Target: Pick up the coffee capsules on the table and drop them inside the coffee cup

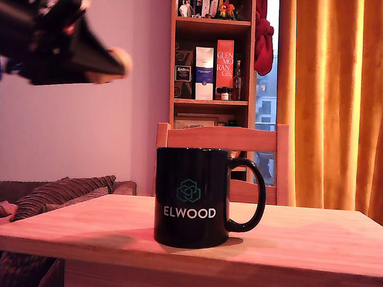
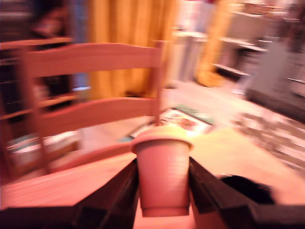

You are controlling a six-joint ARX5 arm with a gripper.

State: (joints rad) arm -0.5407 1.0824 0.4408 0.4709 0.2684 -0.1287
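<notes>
While blurred outside, the wrist view shows fingers clamping 1 capsule.

The table, a light wooden top with a pinkish tint and a thick front edge, is carrying one thing in the exterior view: the coffee cup. This glossy black mug is standing upright on the bare wood, showing white "ELWOOD" lettering and a teal cube logo, its loop handle pointing toward the exterior view's right. It is sitting well below the gripper and off toward the exterior view's right of it, casting a soft shadow on the tabletop.
</notes>
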